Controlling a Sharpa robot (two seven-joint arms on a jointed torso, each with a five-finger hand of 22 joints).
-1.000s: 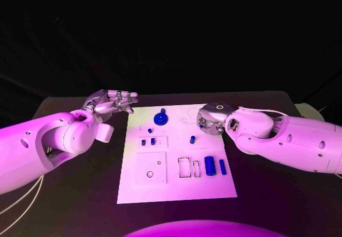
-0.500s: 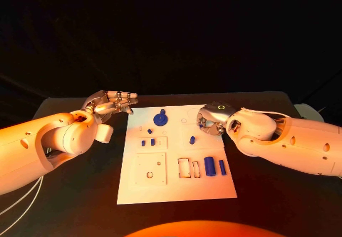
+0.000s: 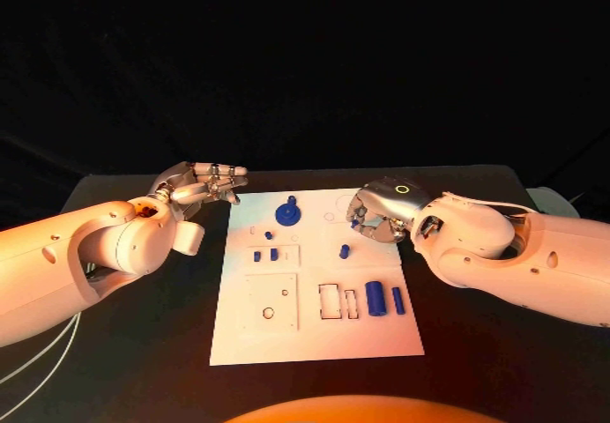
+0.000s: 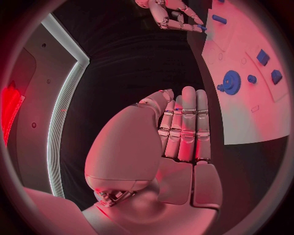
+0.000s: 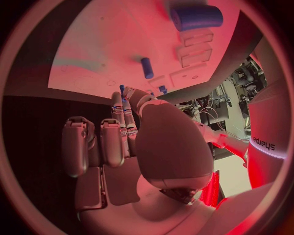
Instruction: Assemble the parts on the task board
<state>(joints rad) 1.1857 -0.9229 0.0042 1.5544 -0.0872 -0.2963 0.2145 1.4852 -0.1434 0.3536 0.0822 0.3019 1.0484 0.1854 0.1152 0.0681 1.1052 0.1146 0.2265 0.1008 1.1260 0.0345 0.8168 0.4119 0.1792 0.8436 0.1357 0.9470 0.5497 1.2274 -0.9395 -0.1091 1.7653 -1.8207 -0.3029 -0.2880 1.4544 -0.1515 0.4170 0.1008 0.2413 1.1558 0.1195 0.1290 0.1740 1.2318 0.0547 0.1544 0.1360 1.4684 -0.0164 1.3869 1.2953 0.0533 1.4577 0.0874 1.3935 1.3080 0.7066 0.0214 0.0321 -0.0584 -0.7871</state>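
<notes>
The white task board (image 3: 318, 339) lies mid-table. On it are a blue gear (image 3: 288, 211), small blue blocks (image 3: 264, 256), a blue peg (image 3: 345, 251), a thick blue cylinder (image 3: 375, 298) and a thin blue bar (image 3: 397, 300). My left hand (image 3: 201, 183) hovers off the board's far left corner, fingers straight and holding nothing (image 4: 183, 127). My right hand (image 3: 375, 213) hangs over the board's far right part. In the right wrist view its thumb and a finger meet on a small blue part (image 5: 122, 88); the other fingers (image 5: 92, 142) are curled. The left wrist view shows this same right hand (image 4: 171, 12).
Recesses and outlined slots mark the board, with an empty slot pair (image 3: 337, 301) beside the cylinder. Black table (image 3: 127, 352) surrounds the board. A pale object (image 3: 549, 198) sits at the table's far right edge.
My right arm has shifted slightly, the hand staying over the board's far right part. The left hand and the parts on the board have not moved.
</notes>
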